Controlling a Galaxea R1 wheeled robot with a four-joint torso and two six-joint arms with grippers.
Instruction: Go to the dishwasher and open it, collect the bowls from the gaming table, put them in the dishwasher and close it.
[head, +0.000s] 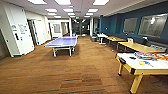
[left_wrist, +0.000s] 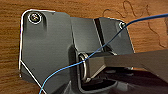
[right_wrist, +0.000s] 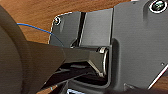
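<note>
- Dishwasher: I see none from the head view; what lies ahead is a long lounge with brown striped carpet (head: 75, 70), so the thing the task turns on is somewhere outside these pictures.
- Step in hand, as I judge it: driving through the room. Whether the robot is heading to the dishwasher or to the gaming table cannot be settled from here. No bowls can be made out.
- Taking the blue ping-pong table (head: 62, 42) as landmark: left of it stand a white cabinet (head: 18, 30) and pale doors along the wall.
- The ping-pong table itself has a flat, matte blue top on white legs and stands well apart from everything else.
- Beyond it, the room runs back to a dark glazed entry under rows of square ceiling lights (head: 68, 10).
- Right of it, wooden benches (head: 138, 46) line a teal wall (head: 112, 23) with pale framed panels.
- Right of it and nearer the camera, a yellow-framed game table (head: 140, 66) with a smooth white top carries small coloured bits too blurred to name. It is no green field with rods.
- Next move, in my judgement, calls for steering clear of that yellow corner and keeping to the open carpet.
- Wrist views: dark metal plates over wood-grain carpet, with a thin blue cable (left_wrist: 75, 65) looping across.
- Jaws: I cannot tell on either arm whether they are apart or together.
</note>
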